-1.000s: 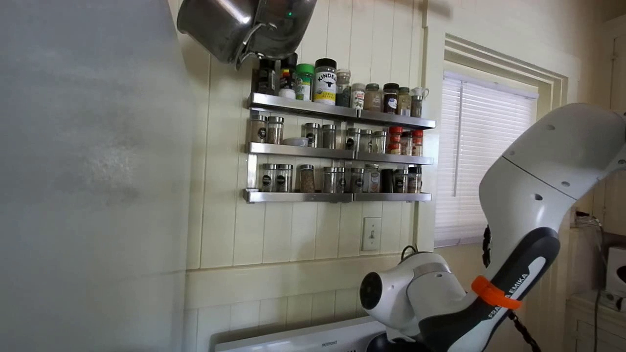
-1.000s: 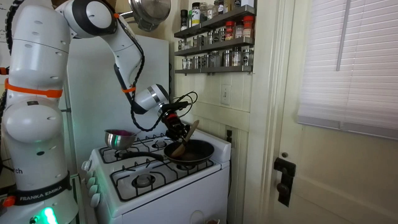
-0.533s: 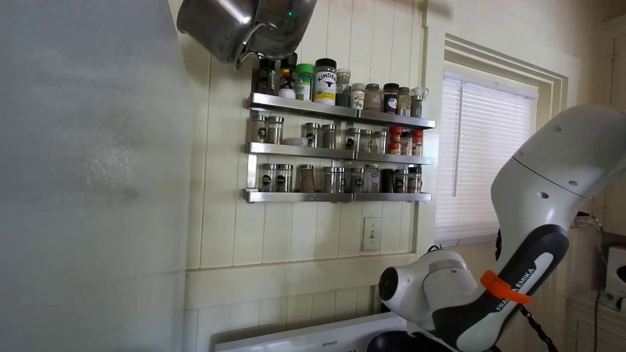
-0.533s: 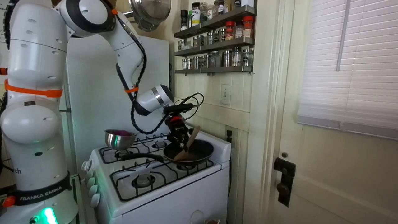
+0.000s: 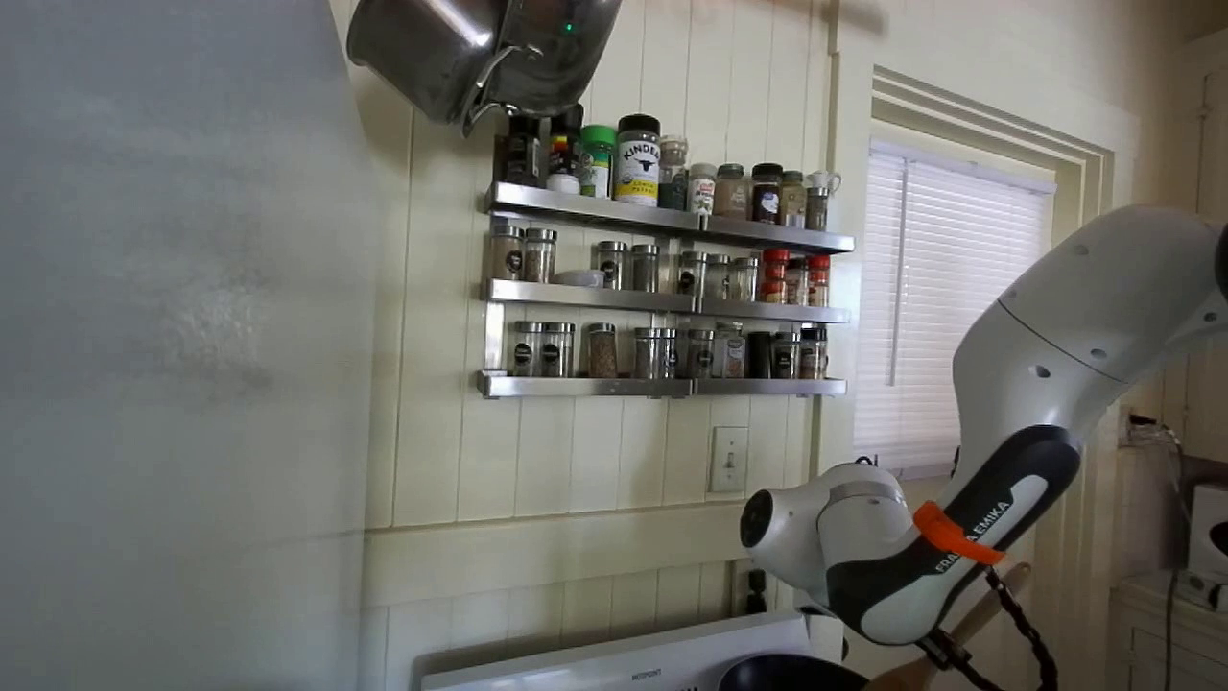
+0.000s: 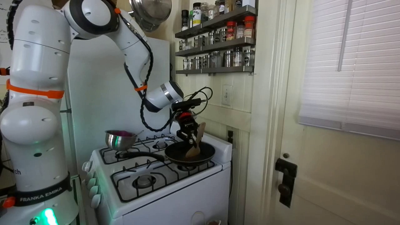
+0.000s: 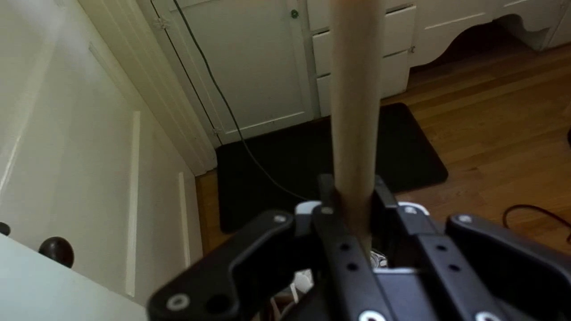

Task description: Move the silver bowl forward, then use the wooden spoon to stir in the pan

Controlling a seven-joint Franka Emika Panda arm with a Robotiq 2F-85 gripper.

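On the left, the round silver metal bowl (image 6: pixel 120 142) sits at the far knob-side corner of the white gas stove (image 6: pixel 175 197), so I'd call that move done. Over to the back-panel edge: the round black frying pan (image 6: pixel 207 152), and above it the black two-finger gripper (image 7: pixel 354 196), clamped on the pale wooden spoon (image 6: pixel 199 136)! The spoon tilts, blade down inside the pan. Stirring looks to be the step in hand; the next move calls for a steady grip and a low sweep
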